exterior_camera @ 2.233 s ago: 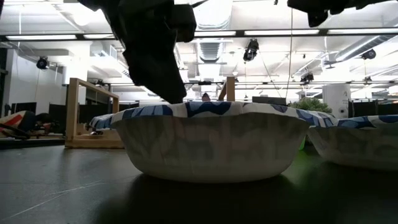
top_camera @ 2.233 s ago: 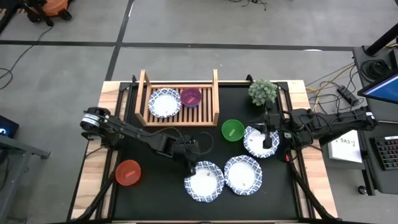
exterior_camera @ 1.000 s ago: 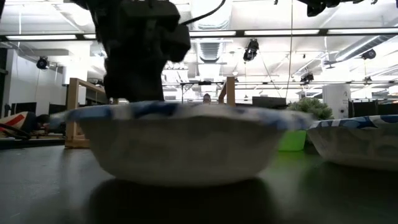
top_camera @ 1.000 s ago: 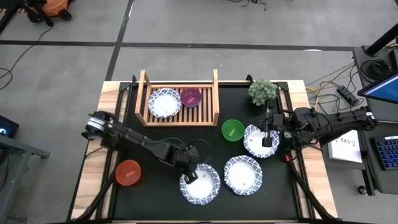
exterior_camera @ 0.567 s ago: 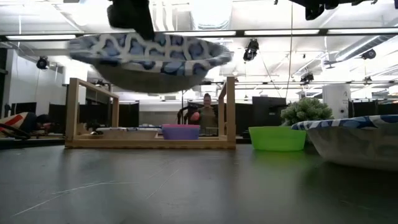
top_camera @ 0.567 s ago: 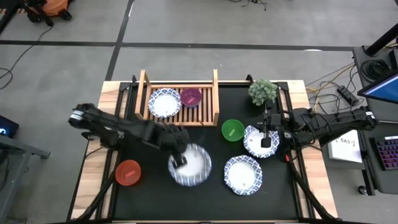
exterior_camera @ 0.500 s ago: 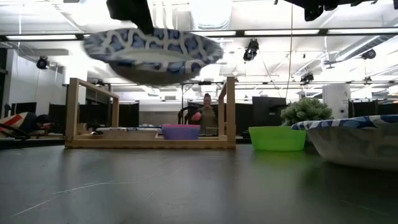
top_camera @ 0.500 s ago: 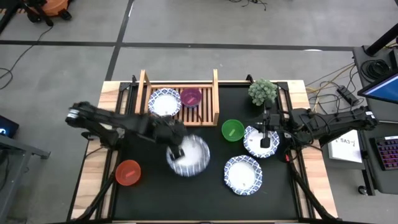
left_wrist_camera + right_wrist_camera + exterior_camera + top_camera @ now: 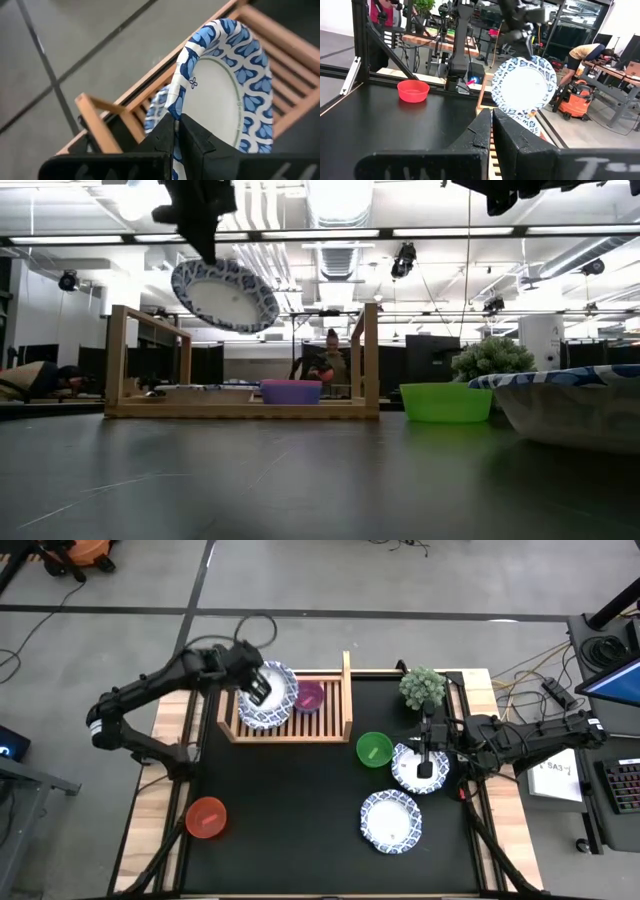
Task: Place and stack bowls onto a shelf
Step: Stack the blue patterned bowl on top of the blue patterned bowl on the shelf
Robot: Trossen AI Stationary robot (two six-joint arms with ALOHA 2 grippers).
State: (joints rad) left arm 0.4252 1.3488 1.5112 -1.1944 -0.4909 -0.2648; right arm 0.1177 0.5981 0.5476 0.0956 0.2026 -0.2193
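My left gripper (image 9: 257,690) is shut on a white bowl with a blue patterned rim (image 9: 277,688), held in the air over the left part of the wooden slatted shelf (image 9: 347,690). This bowl also shows in the low view (image 9: 225,295) and in the right wrist view (image 9: 524,85). A second patterned bowl (image 9: 254,720) rests on the slats below it, and a purple bowl (image 9: 308,696) rests beside that. My right gripper (image 9: 428,758) is shut and empty, high above a third patterned bowl (image 9: 408,772) on the table. The blue plain bowl does not show. My left gripper pinches the bowl's rim (image 9: 176,107) between its two fingers, one inside the bowl and one outside. The fingers come slanting from above and from the table's left. The bowl hangs below them, clear of the shelf, tipped steeply with its opening toward the table's right.
A green bowl (image 9: 374,749) sits mid-table and a red bowl (image 9: 206,817) near the left edge. Another patterned bowl (image 9: 391,821) sits near the front right. A small bushy plant (image 9: 423,687) stands at the far right. A person shows in the room behind the table (image 9: 325,358).
My left gripper has lifted the patterned bowl off the table's near middle. It has carried the bowl up and toward the far left, to above the shelf. The bowl has gone from level to steeply tipped.
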